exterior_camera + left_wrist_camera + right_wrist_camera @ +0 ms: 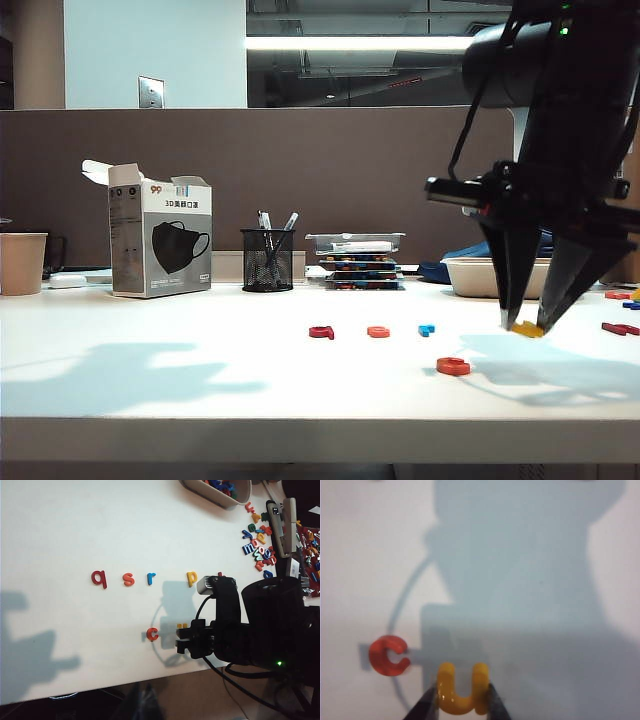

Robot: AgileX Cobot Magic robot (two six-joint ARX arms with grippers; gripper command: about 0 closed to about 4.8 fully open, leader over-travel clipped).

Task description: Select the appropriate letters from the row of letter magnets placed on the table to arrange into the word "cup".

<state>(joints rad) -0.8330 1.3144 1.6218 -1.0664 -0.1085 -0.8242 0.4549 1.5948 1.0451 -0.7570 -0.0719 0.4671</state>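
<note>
My right gripper [522,326] [462,696] points down at the table [200,370], shut on the yellow "u" [462,690] [528,329], one finger on each side of it. The "u" is a little above the tabletop, just beside the orange-red "c" [389,655] [453,366] [152,634]. The row behind holds a dark red "q" [98,578], an orange "s" [129,579], a blue "r" [151,578] and the yellow "p" [192,578]. The left gripper [144,705] is only a dark blur off the table's front edge, well away from the letters.
A mask box [160,240], a mesh pen holder [267,260], a paper cup [22,262] and stacked trays [362,260] line the back. A bin [220,492] and a heap of loose letters [260,545] lie at the right. The right arm [265,625] hangs over the word area.
</note>
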